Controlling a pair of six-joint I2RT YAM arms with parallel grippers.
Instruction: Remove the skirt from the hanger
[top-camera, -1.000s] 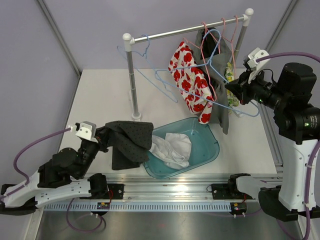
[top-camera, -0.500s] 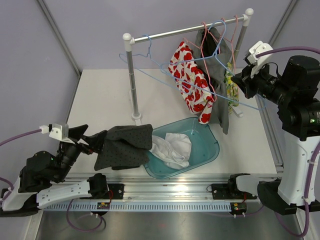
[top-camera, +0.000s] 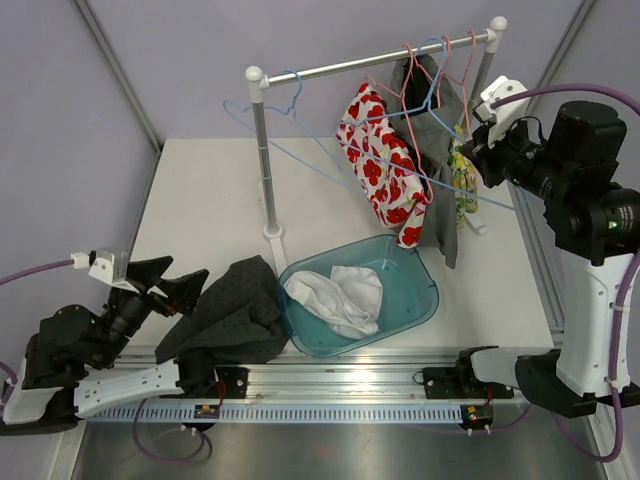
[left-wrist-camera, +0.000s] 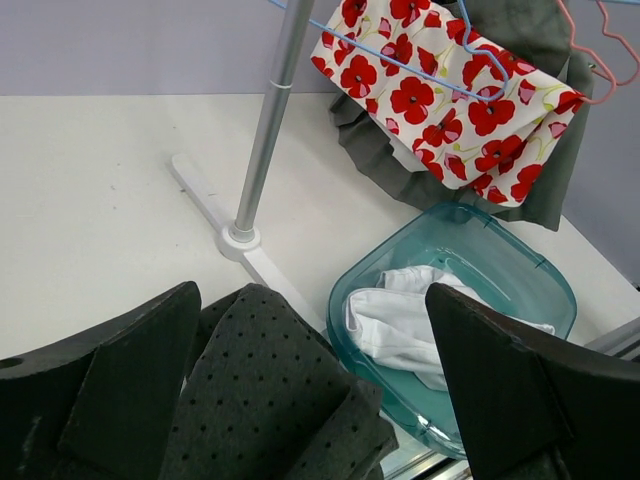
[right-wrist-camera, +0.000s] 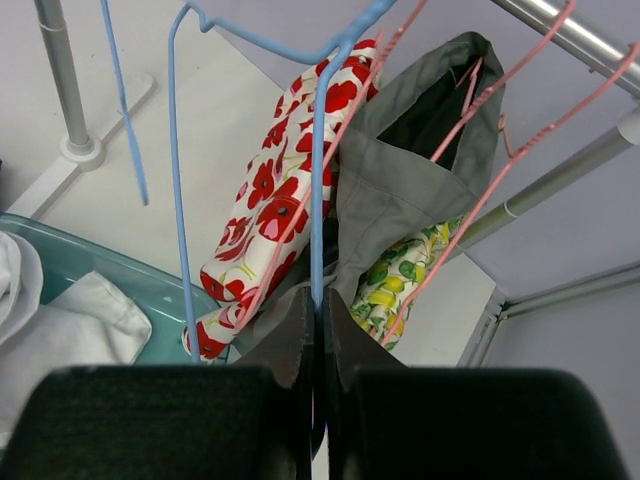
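The dark grey dotted skirt (top-camera: 225, 315) lies crumpled on the table, against the left side of the teal basin; in the left wrist view the skirt (left-wrist-camera: 270, 390) fills the space below my fingers. My left gripper (top-camera: 180, 275) is open just left of it, holding nothing. My right gripper (top-camera: 478, 150) is up at the right end of the rack, shut on the wire of a bare blue hanger (right-wrist-camera: 317, 200) that slants up to the left. The right gripper (right-wrist-camera: 320, 310) pinches that wire between its closed jaws.
A teal basin (top-camera: 420, 300) with a white cloth (top-camera: 335, 295) sits at the table's front centre. The metal rack (top-camera: 370, 62) carries a red floral garment (top-camera: 385, 165), a grey garment (top-camera: 440, 110), a lemon-print piece and pink hangers. Its left post (top-camera: 265, 160) stands behind the skirt.
My left gripper opened and let go of the skirt, which dropped onto the table beside the basin; the left arm drew back left. My right gripper lifted the blue hanger slightly.
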